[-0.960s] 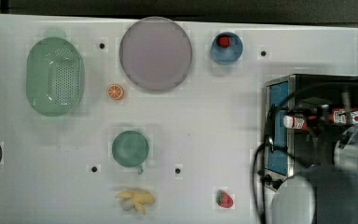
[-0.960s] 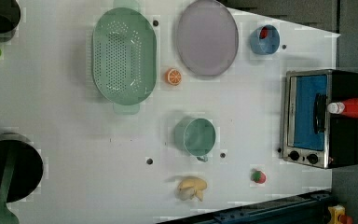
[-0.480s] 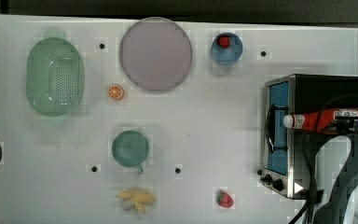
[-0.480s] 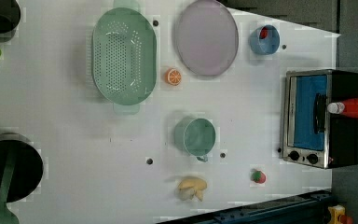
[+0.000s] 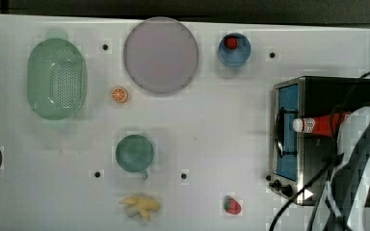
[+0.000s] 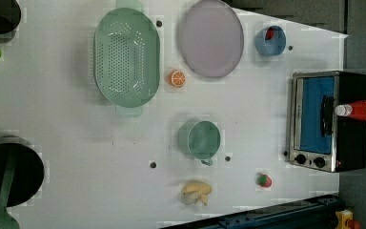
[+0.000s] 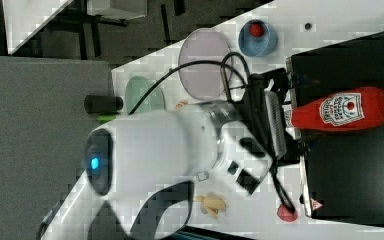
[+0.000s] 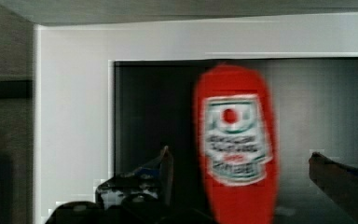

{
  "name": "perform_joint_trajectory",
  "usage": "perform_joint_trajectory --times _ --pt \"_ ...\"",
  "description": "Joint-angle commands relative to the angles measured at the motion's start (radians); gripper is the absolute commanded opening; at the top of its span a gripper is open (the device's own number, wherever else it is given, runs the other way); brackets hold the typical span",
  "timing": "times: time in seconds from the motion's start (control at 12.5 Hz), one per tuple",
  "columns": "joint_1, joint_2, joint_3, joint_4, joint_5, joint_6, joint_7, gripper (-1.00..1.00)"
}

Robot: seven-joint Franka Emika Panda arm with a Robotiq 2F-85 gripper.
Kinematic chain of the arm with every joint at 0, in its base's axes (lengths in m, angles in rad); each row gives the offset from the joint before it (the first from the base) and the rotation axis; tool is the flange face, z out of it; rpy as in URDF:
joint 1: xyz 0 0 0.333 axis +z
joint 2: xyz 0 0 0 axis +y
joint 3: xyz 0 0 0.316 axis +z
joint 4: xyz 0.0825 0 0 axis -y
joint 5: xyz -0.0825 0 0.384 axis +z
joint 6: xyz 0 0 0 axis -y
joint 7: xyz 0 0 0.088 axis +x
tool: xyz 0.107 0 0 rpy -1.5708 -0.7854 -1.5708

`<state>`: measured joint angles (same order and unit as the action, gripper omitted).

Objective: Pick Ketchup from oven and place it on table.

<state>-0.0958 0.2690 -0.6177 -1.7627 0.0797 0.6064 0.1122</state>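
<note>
Top/left overhead; wrist cam near ketchup (image 8: 235,149)

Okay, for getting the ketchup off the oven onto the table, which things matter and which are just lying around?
Part of the job:
- slim red plastic ketchup bottle, lying on top of the oven
- black toaster oven
- white table
- open gripper

Just lying about:
- green colander
- lilac round plate
- blue bowl
- green mug
- orange slice
- strawberry
- banana
</note>
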Motion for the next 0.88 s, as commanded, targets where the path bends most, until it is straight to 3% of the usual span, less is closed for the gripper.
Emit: perform_joint_trajectory --times 0.08,0.64,0.72,0.88 --pt "-0.018 0.083 -0.004 -0.012 0.051 -0.004 0.010 1.00" --pt "-0.030 0.160 -0.002 -0.023 0.110 0.064 0.010 1.00" --pt "-0.033 0.166 -0.001 -0.025 0.126 0.074 0.009 0.92" --pt "-0.036 0.168 -0.001 -0.032 0.136 0.077 0.008 0.43"
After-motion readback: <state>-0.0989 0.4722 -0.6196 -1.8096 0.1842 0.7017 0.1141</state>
